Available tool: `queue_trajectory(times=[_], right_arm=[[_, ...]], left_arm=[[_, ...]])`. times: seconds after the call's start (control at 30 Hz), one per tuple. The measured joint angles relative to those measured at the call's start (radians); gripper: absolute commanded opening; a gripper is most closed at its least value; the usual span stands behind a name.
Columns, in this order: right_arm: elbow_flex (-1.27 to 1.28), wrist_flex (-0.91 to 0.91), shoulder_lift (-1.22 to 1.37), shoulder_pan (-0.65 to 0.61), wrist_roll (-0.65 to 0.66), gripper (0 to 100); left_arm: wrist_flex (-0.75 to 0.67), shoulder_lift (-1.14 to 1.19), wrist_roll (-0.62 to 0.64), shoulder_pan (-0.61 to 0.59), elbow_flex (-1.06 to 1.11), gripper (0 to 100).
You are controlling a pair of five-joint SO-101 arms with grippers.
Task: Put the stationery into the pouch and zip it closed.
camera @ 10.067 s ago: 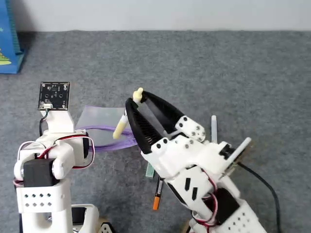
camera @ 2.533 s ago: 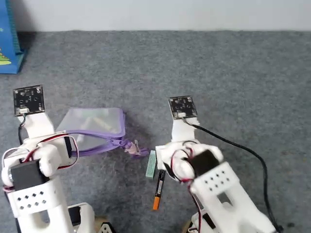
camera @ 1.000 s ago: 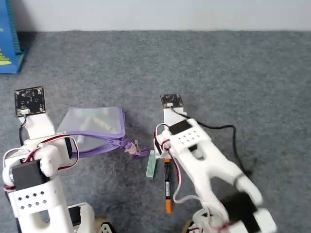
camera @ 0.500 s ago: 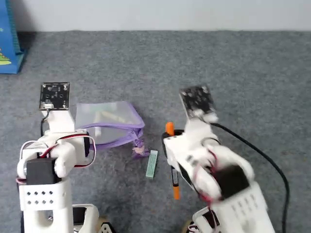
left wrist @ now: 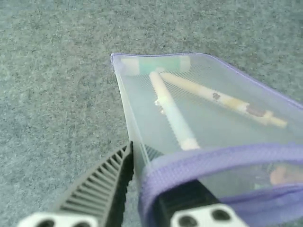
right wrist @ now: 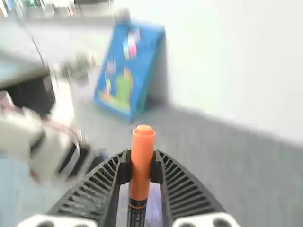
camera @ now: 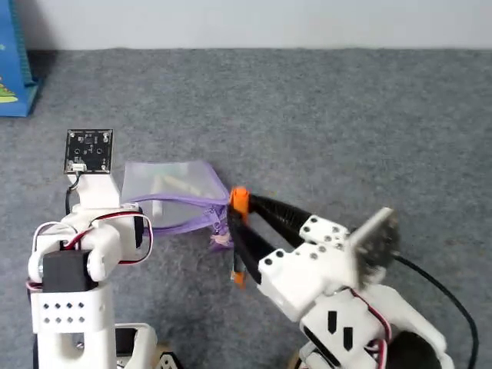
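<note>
**R gripper held marker at pouch's zip end; L gripper pinned pouch**

Pouch (camera: 175,187) lay on grey mat (camera: 346,115), clear w/ purple zip (left wrist: 222,158). L gripper (left wrist: 142,163) was clamped on the pouch wall right by the zip, one finger on the outside and the other behind the clear wall. Inside the pouch were a white pen (left wrist: 171,109), a cream pencil (left wrist: 222,99) and a green-and-white stick (left wrist: 156,64), the stick at the end away from the zip. R gripper (camera: 238,211) was closed on an orange-capped marker (camera: 239,198), just beside the pouch's zip-pull corner, w/ the cap poking past the fingertips. A blue box (camera: 11,61) stood well apart from the pouch, by the wall.
</note>
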Motion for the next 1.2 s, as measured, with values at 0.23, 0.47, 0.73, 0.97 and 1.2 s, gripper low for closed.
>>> queue_trajectory(times=[0.23,0.47,0.73,0.97,1.2], right_arm=[[0.037,-0.270,-0.002,-0.069,-0.023,0.8],[0.276,-0.565,0.012,-0.066,-0.023,0.8],[0.516,-0.922,0.012,-0.068,0.091,0.8],[0.646,-1.068,0.012,-0.069,0.169,1.3],[0.726,-1.000,0.000,-0.097,0.196,17.2]], left_arm=[[0.000,0.000,0.000,0.000,0.000,1],[0.000,0.000,0.000,0.000,0.000,1],[0.000,0.000,0.000,0.002,0.000,1],[-0.002,0.000,0.000,0.000,0.017,1],[-0.002,0.000,0.000,0.000,0.020,1]])
